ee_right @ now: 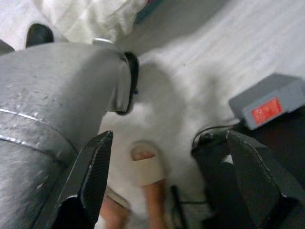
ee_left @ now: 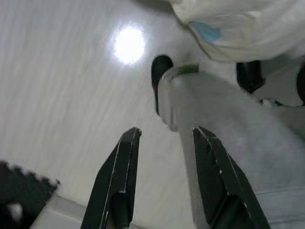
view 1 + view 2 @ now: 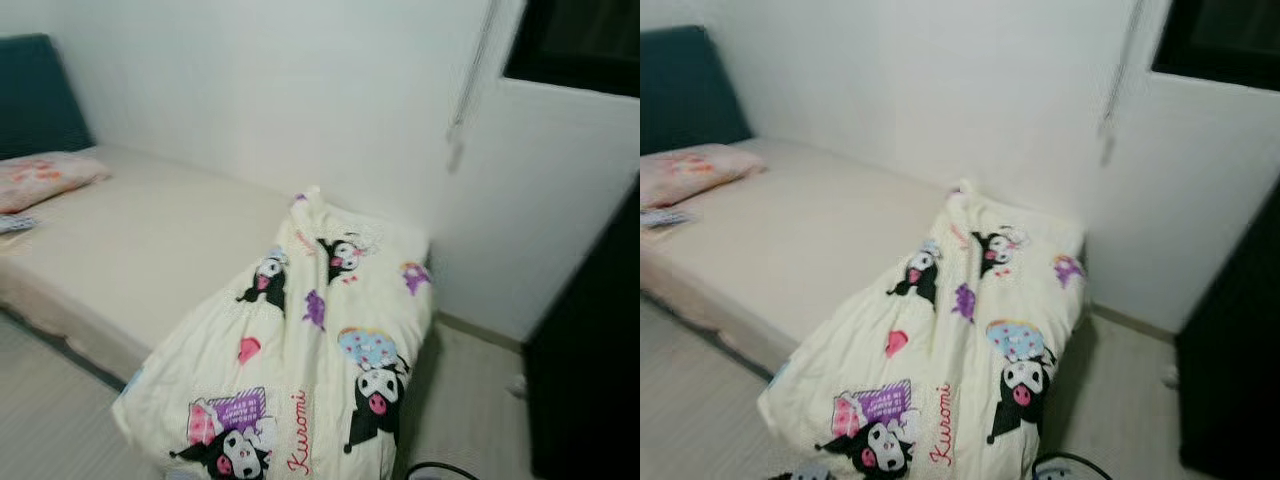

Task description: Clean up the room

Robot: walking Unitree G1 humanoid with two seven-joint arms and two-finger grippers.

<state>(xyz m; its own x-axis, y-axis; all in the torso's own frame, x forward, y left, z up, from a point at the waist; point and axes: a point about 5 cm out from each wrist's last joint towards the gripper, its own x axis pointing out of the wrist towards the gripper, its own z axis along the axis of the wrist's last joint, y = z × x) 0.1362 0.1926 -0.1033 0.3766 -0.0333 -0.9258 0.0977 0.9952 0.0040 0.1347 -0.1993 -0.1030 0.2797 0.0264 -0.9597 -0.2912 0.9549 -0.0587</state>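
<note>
From the head cameras I am looking down at a bed (image 3: 150,250) with a bare beige mattress; a cream Kuromi-print comforter (image 3: 310,350) is slumping off its foot end, lower half hanging toward the pale floor (image 3: 50,430); a pink pillow (image 3: 40,178) is lying at the head end, and a dark cabinet (image 3: 590,350) is standing off to the right; the picture is soft, so I am probably mid-step.

In the left wrist view the left gripper (image 2: 164,138) is hanging beside the robot's grey leg (image 2: 238,143); its fingers are sitting narrowly apart and holding nothing; beyond the fingertips I am seeing a corner of the comforter (image 2: 238,28), well clear of them.

In the right wrist view the right gripper (image 1: 167,143) is pointing at the floor, fingers spread wide and empty; between them a person's foot in a beige slipper (image 1: 147,164) is showing, with a grey box bearing a red label (image 1: 267,105) out past one finger.

My judgement: the step in hand is closing on the comforter; I would be stopping square to the bed's foot, lifting both arms, and pinching the hanging edge at two spaced points so the bulk is coming up evenly rather than sliding down; I would also be minding that foot nearby.
</note>
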